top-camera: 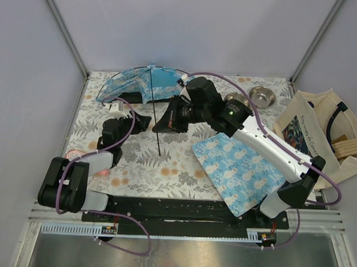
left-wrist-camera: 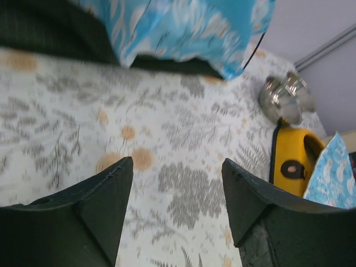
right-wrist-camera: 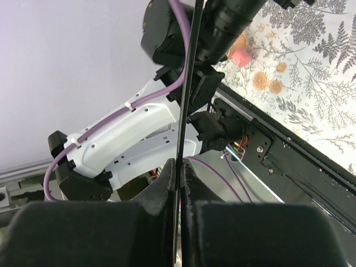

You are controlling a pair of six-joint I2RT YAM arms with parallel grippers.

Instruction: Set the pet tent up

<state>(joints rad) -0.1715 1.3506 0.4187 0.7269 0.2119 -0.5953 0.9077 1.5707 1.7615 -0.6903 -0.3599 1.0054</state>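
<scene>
The pet tent (top-camera: pixel 142 82) lies partly collapsed at the back left, light-blue snowman-print fabric; its edge shows at the top of the left wrist view (left-wrist-camera: pixel 183 28). A thin black pole (top-camera: pixel 156 109) runs from the tent's top toward the front over the table. My right gripper (top-camera: pixel 159 126) is shut on this pole; in the right wrist view the pole (right-wrist-camera: pixel 186 83) passes between the closed fingertips of the gripper (right-wrist-camera: pixel 179 164). My left gripper (top-camera: pixel 141 121) is open and empty just left of the pole, over bare tablecloth (left-wrist-camera: pixel 178 183).
A flat blue snowman-print mat (top-camera: pixel 242 168) lies at the front right. Two steel bowls (top-camera: pixel 262 96) stand at the back right, also in the left wrist view (left-wrist-camera: pixel 286 97). A cream tote bag (top-camera: pixel 319 132) sits at the right edge. A yellow object (left-wrist-camera: pixel 292 161) lies near the bowls.
</scene>
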